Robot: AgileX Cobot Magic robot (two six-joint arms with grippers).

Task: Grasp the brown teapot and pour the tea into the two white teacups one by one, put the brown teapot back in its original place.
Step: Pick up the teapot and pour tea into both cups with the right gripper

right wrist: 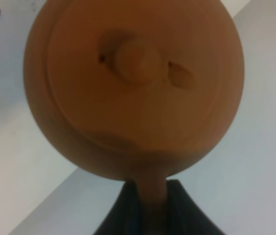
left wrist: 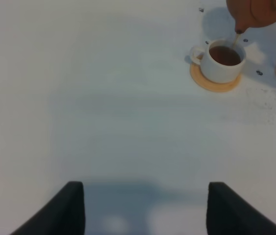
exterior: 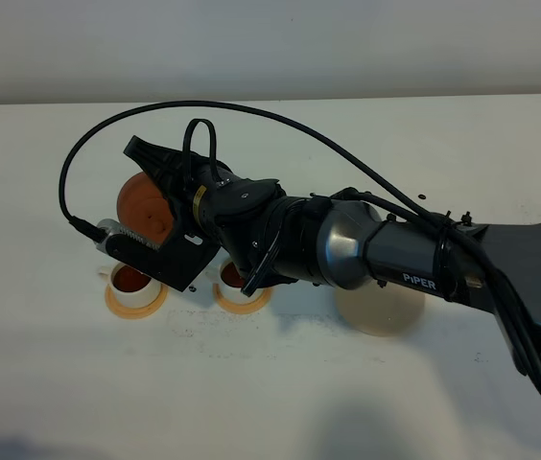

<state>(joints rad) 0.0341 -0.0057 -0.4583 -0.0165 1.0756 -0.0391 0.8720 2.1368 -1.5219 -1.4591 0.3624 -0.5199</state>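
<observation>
step: pouring into far-left teacup [left wrist: 222,61], tea streaming | right gripper [right wrist: 148,205] clamped on brown teapot [exterior: 146,203] handle, tilted above cup | left gripper [left wrist: 145,208] spread, idle | second teacup [exterior: 239,281] seemingly filled (mostly hidden) | next: level teapot, return to beige coaster [exterior: 383,311]

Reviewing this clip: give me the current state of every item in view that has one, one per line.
brown teapot: lifted, tilted, lid on, pouring a thin stream.
left teacup: upright on its orange saucer, holding tea, receiving the stream.
right teacup: on its saucer, tea inside, mostly hidden by the arm.
beige coaster: bare, no teapot on it.
right hand: shut on the teapot handle.
left hand: open, holding nothing.
</observation>
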